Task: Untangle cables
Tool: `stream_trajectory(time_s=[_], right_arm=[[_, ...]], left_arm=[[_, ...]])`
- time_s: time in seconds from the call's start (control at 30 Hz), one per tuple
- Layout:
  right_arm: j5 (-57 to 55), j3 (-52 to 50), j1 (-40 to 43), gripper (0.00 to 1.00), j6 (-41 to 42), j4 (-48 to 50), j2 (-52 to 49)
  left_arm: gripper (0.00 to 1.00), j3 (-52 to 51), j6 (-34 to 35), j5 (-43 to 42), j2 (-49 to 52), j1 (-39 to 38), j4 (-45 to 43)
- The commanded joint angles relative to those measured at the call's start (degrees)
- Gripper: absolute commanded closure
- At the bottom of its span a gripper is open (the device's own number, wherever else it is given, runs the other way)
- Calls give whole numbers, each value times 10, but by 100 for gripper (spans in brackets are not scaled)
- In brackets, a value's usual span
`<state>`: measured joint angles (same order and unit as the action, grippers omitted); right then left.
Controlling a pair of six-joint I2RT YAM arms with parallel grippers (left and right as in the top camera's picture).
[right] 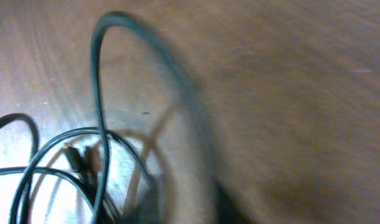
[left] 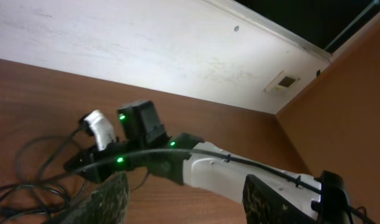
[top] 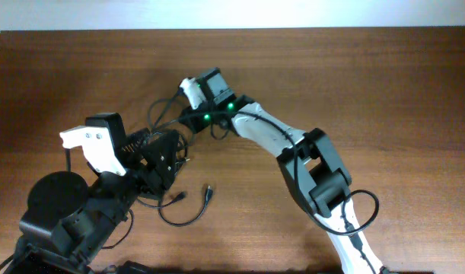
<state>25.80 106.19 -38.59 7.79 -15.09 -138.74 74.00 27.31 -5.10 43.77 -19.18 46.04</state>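
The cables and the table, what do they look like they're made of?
Cables: thin black cords with a smooth, slightly dull jacket, probably rubber or soft plastic, since they bend into loose loops. Table: reddish-brown wood grain with a faint sheen; solid wood or laminate, can't tell.

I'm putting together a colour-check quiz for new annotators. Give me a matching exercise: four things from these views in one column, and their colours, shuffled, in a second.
Things:
1. cables
2. table
3. wall
4. indicator lights on the right arm

Colours:
A. green
B. white
C. black
D. brown

Pairs: 1-C, 2-D, 3-B, 4-A
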Motion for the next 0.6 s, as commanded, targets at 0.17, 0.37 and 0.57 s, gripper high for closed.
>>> stream_trajectory(time_s=[0.17, 0.37, 0.57], right_arm=[[75, 41, 41, 96, 47, 7, 38], [81, 87, 68, 96, 47, -42, 192], [-7, 91, 73, 96, 48, -40, 368]], left_arm=[[40, 1, 5, 0, 0, -2, -1], [39, 1, 5, 0, 0, -2, 11], [39, 1, 5, 0, 0, -2, 70]])
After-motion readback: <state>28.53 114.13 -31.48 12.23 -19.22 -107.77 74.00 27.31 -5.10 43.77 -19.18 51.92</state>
